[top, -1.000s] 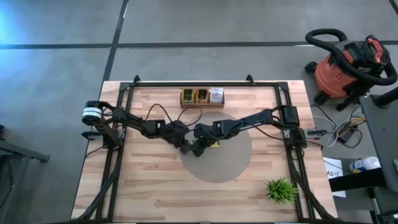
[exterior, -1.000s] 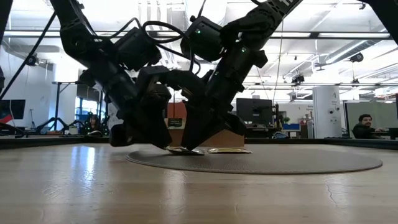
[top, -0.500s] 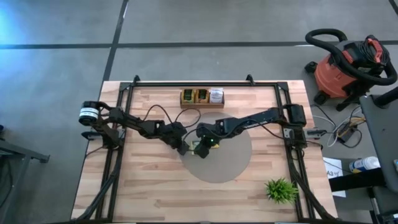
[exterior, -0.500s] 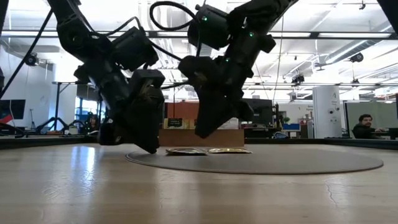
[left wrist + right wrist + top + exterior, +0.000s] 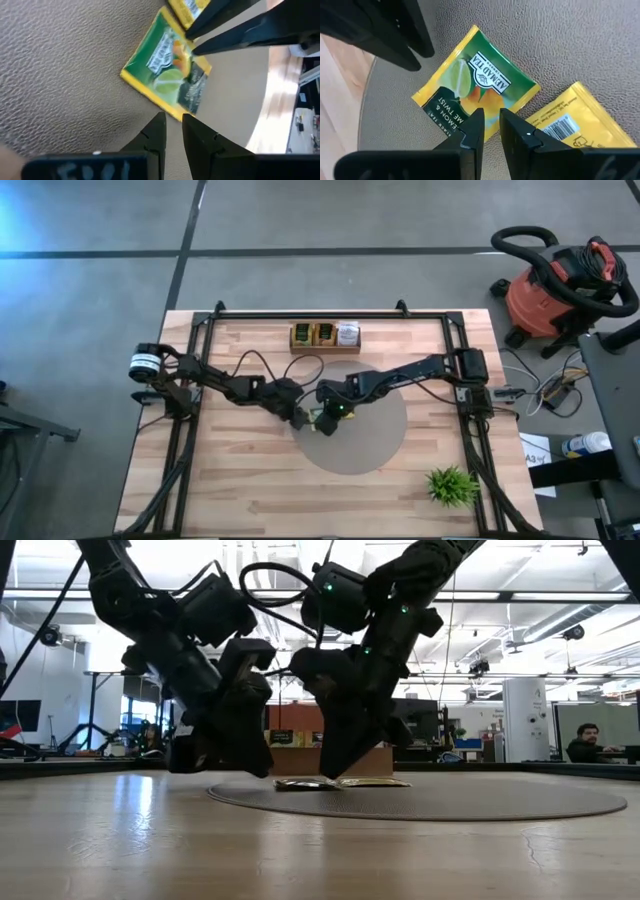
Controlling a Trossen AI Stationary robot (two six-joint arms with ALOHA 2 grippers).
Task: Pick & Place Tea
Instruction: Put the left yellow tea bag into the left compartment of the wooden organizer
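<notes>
Left tool: I see my left tool [image 5: 299,418] low over the left part of the grey round mat [image 5: 375,448], facing the right one; its fingers [image 5: 156,132] stand nearly together with a thin gap, and nothing is between them.
Right tool: my right tool [image 5: 322,421] hangs just beside the left one over the same mat; its fingers [image 5: 472,131] are also close to shut, a narrow slit showing, gripping nothing.
Tea packet, face up: a yellow and green packet [image 5: 475,85] with a lemon picture lies flat on the mat, directly ahead of both tools' tips; I see it too in the left wrist view [image 5: 167,67].
Tea packet, back up: a second yellow packet [image 5: 572,127] showing a barcode lies just beside the first.
Low view: both packets [image 5: 340,782] lie flat on the mat beneath the two tools.
Tray: the wooden tray [image 5: 325,336] sits at the far edge of the surface [image 5: 250,490], just behind the mat.
Plant: a green plant [image 5: 451,485] stands near the right front corner.
</notes>
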